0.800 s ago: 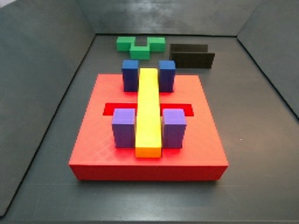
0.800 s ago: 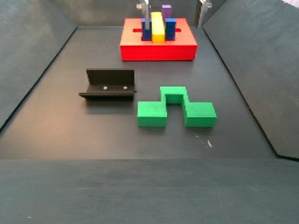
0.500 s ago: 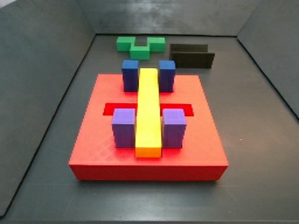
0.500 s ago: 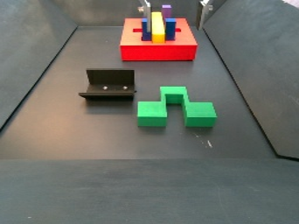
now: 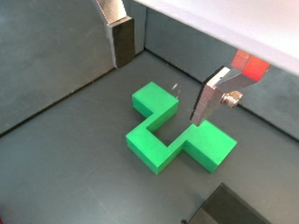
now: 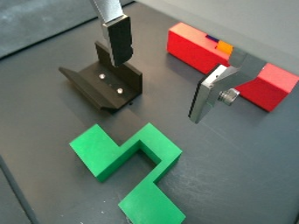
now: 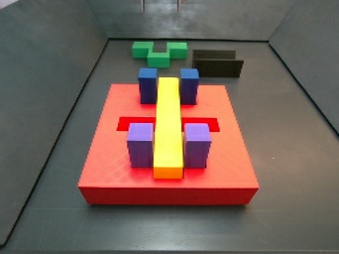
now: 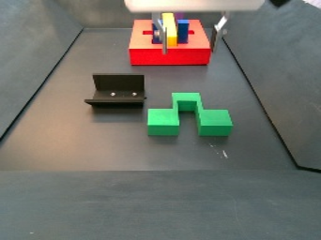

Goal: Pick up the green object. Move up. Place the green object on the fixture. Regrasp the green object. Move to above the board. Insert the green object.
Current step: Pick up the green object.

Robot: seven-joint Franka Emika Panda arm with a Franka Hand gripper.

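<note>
Green object [image 6: 126, 163] U-shaped, hand [image 6: 163, 69] above

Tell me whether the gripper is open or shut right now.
Open. In both wrist views the gripper hangs above the floor with its fingers spread wide and nothing between them; the green object lies untouched below.

I see a yellow bar [image 7: 167, 124] lying between blue blocks [image 7: 149, 81] and purple blocks [image 7: 141, 145]; dark floor [image 8: 75, 112], grey walls [image 7: 40, 99].

With its fingers spread and empty, the end effector [image 6: 162, 74] hangs above the green object [image 8: 189, 115], which stands apart from the fixture, board [image 8: 171, 49] behind.
</note>
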